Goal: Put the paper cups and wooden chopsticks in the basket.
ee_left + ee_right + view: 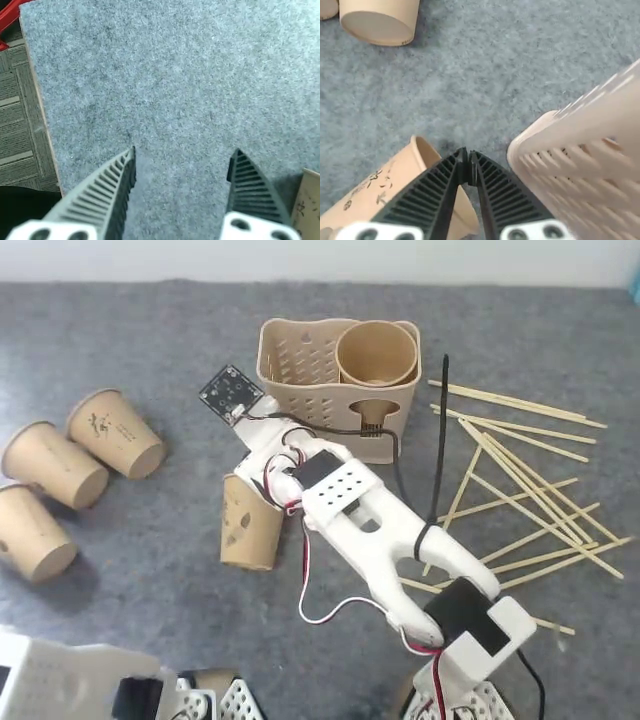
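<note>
A beige basket [300, 375] stands at the back centre with one paper cup [377, 352] upright inside it. Another paper cup [250, 525] lies on its side in front of the basket. My right gripper [262, 478] sits at that cup's mouth; in its wrist view the gripper [468, 161] is shut, its tips touching over the rim of the cup [395, 185], with the basket wall [580, 155] beside it. Three more cups [75, 465] lie at the left. Wooden chopsticks [520, 490] are scattered at the right. My left gripper [182, 165] stands open over bare mat.
The grey mat's edge [42, 115] runs close to the left gripper, with floor beyond. A cup's side [310, 205] shows near that gripper. The right arm's black cable [442, 430] rises between basket and chopsticks.
</note>
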### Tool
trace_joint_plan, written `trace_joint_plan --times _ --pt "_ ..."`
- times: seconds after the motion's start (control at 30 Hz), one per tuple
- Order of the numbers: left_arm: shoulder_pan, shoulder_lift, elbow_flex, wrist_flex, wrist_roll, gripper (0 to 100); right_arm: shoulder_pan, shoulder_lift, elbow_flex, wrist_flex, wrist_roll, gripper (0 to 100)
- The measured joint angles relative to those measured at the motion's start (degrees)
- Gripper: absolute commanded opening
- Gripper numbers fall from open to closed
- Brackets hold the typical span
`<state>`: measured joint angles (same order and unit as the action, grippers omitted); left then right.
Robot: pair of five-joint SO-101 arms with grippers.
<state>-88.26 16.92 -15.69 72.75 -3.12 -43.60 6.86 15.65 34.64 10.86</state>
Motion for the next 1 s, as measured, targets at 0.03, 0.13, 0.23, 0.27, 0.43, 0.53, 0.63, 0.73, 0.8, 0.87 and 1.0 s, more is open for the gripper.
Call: trace_joint_plan --times 0.03,0.13,0.23,0.27,0.43,0.53,0.63,0.73,0.8,0.87,1.0 --pt "0.0 0.0 0.0 0.0 0.0 28 -0.18 -0.09 0.0 0.88 0.0 0.8" --pt "0.0 0.0 0.0 0.0 0.0 28 -2.02 -0.09 -0.18 4.22 0.35 0.8" --pt "0.0 0.0 0.0 -0.18 0.0 28 -5.27 -0.26 -0.88 7.47 2.99 0.8" --pt "0.0 0.0 0.0 -0.35 0.0 28 -6.24 -0.26 -1.23 8.35 3.52 0.8" --pt "0.0 0.0 0.0 -0.62 0.0 28 -9.93 -1.58 -1.14 12.48 4.22 0.8" --pt "0.0 0.0 0.0 -0.62 0.0 28 -10.99 -4.22 -0.26 16.09 4.31 0.8" --pt "0.0 0.0 0.0 -0.62 0.0 28 -11.96 -6.86 -0.09 20.13 4.66 0.9" --pt "0.0 0.0 0.0 -0.62 0.0 28 -12.31 -10.46 -0.09 23.65 4.84 3.5" --pt "0.0 0.0 0.0 -0.62 0.0 28 -12.31 -13.63 -0.09 26.37 4.84 9.8" --pt "0.0 0.0 0.0 -0.62 0.0 28 -12.31 -16.62 -0.09 29.63 4.84 15.4" --pt "0.0 0.0 0.0 -0.62 0.0 28 -12.31 -20.4 -0.09 33.67 5.01 17.7"
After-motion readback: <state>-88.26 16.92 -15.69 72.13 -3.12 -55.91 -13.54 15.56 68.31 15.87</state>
